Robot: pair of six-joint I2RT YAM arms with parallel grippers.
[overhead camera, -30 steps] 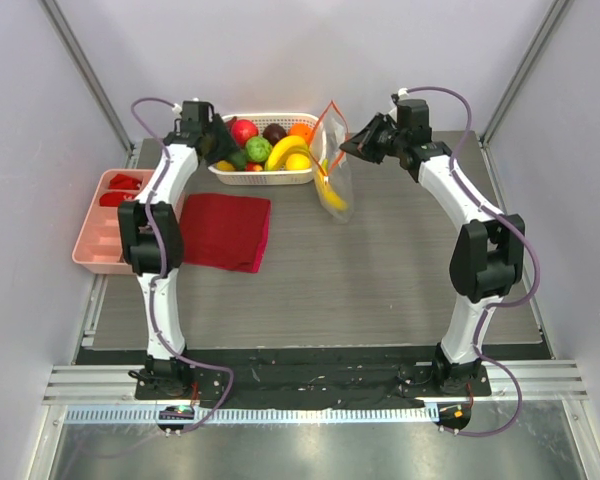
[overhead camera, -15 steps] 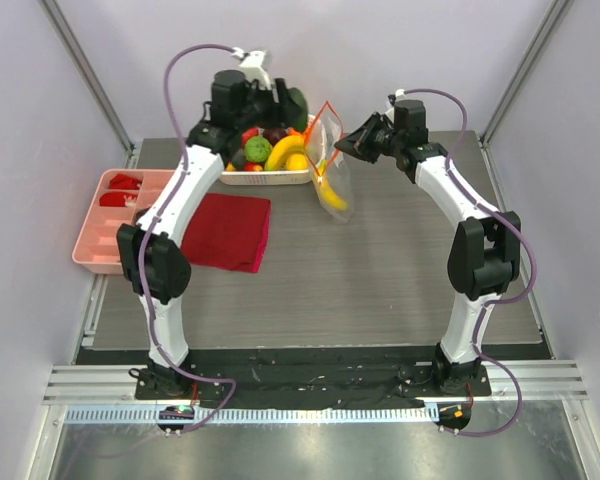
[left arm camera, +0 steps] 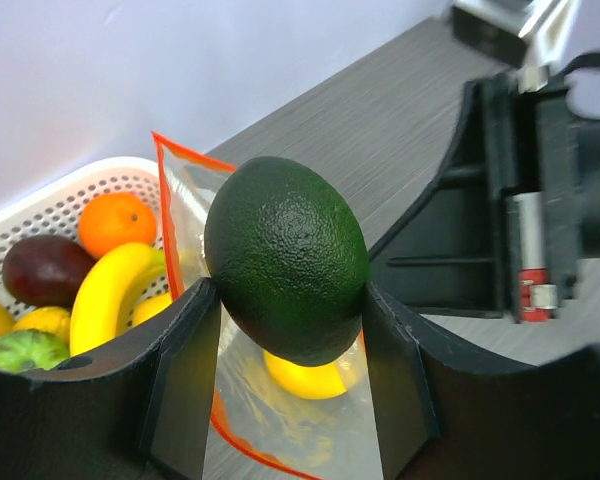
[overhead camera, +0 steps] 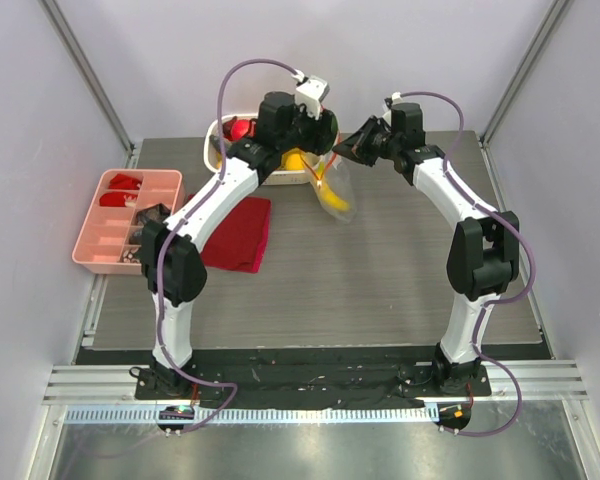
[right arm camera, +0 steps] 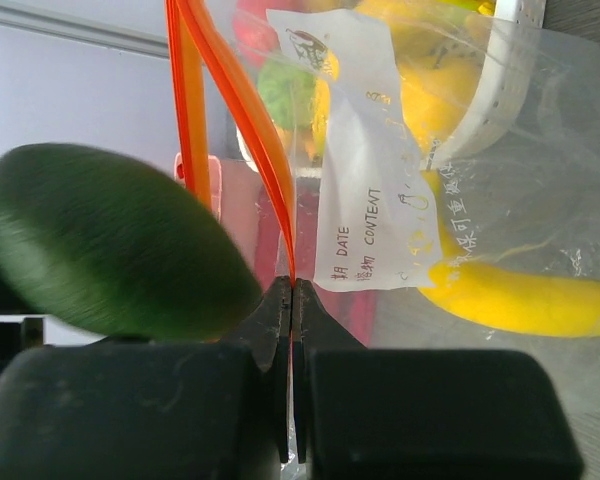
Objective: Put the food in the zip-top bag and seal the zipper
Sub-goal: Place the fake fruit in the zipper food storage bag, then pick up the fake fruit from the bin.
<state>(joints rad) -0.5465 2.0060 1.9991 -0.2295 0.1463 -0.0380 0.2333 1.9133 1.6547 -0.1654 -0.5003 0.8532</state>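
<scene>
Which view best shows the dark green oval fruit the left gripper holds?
Left wrist: the dark green oval fruit sits sharp and central, clamped in the left gripper. Right wrist shows it blurred; top external barely does.

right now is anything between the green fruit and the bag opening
Nothing visible. The left gripper holds the green fruit right at the bag, whose mouth the right gripper holds open by the zipper.
</scene>
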